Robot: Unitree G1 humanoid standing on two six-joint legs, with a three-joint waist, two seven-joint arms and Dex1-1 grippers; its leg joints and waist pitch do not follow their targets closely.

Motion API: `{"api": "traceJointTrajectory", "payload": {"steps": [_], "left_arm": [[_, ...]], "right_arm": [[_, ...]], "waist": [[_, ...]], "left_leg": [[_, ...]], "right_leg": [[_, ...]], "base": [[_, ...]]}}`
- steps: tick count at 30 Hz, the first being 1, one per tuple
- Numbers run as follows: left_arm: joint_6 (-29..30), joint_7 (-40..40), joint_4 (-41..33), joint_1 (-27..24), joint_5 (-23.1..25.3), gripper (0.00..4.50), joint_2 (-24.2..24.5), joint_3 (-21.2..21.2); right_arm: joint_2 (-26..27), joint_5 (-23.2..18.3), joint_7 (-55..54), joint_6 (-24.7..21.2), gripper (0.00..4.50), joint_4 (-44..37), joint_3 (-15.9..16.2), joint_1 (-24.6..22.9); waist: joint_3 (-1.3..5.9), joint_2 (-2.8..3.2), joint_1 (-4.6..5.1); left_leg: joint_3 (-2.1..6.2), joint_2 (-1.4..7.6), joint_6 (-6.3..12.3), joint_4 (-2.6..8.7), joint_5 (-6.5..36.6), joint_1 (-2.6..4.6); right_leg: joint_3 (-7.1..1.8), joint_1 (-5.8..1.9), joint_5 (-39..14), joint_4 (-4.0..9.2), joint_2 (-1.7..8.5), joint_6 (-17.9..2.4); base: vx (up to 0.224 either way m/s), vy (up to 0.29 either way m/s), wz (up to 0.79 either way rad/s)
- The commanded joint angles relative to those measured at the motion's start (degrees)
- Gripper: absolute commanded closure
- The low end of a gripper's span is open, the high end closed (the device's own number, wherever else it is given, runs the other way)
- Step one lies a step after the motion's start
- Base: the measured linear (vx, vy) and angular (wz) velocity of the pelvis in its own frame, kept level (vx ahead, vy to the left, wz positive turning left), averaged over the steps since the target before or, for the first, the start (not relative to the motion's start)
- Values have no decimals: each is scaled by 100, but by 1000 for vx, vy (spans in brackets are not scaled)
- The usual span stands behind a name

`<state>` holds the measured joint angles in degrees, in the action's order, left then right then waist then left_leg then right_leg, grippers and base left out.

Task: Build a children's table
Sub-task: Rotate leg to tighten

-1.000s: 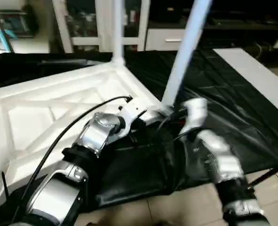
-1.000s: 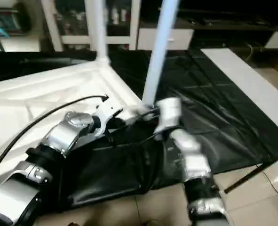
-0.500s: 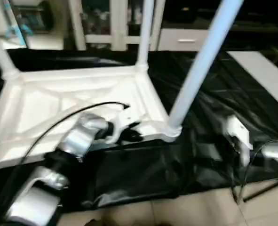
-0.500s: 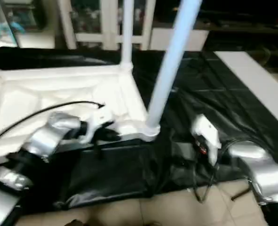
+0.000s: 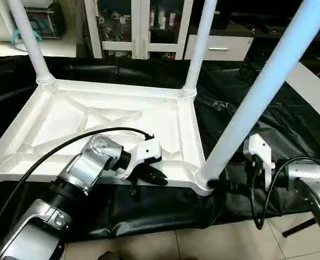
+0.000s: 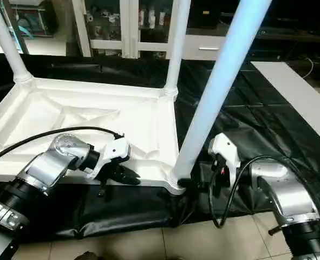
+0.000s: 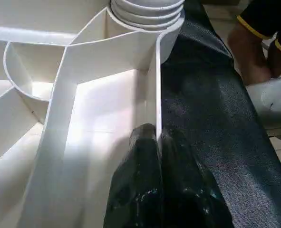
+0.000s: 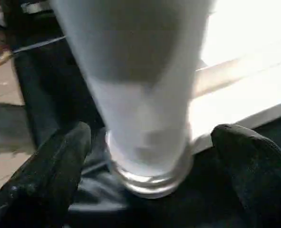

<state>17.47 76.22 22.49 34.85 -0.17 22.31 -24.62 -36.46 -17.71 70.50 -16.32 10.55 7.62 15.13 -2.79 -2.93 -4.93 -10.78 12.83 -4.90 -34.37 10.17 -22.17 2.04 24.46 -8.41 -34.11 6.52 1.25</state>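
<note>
One white plastic children's table [image 5: 111, 116] lies upside down on the black cloth [image 5: 241, 108], with three white tube legs [image 5: 268, 86] visible. The left gripper [image 7: 158, 142] is pressed together at the tabletop's near rim. The right gripper [image 8: 150, 156] stands wide apart around the nearest leg's base, holding nothing.

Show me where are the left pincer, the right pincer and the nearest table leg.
left pincer [image 7: 158, 142], left wrist view, tips closed on the tabletop's rim.
right pincer [image 8: 152, 137], right wrist view, midway between its spread fingers.
nearest table leg [image 5: 257, 97], left eye view, middle of the tube.
</note>
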Motion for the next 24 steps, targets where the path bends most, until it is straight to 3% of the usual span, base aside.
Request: {"api": "traceJointTrajectory", "payload": {"steps": [1, 7, 14, 24], "left_arm": [[-88, 85, 0, 120, -67, 450, -104, -34], [-65, 72, 0, 131, -46, 450, -81, -65], [-48, 28, -27, 98, -21, 450, -72, -73], [-20, 31, -61, 69, -13, 450, -13, -83]], "right_arm": [[-17, -43, 212, 138, 5, 98, 57, 106], [81, 79, 426, 438, 55, 456, 189, 290], [166, 154, 585, 585, 117, 693, 296, 443], [272, 449, 799, 1000, 208, 1270, 547, 678]], "waist": [[386, -23, 50], [387, -37, 44], [392, -75, 30], [396, -36, 37]], "left_leg": [[-58, 5, 218, 434, 1519, 117], [-48, 7, 177, 437, 1552, 116], [-59, 6, 262, 420, 1352, 110], [-54, 6, 209, 422, 1449, 129]], "right_leg": [[-64, -261, -1479, 346, 36, -1163], [-60, -257, -1679, 358, 53, -1109], [-58, -274, -1446, 324, 45, -1198], [-55, -268, -1508, 327, 45, -1210]], "base": [[0, 0, 0], [0, 0, 0], [0, 0, 0], [0, 0, 0]]}}
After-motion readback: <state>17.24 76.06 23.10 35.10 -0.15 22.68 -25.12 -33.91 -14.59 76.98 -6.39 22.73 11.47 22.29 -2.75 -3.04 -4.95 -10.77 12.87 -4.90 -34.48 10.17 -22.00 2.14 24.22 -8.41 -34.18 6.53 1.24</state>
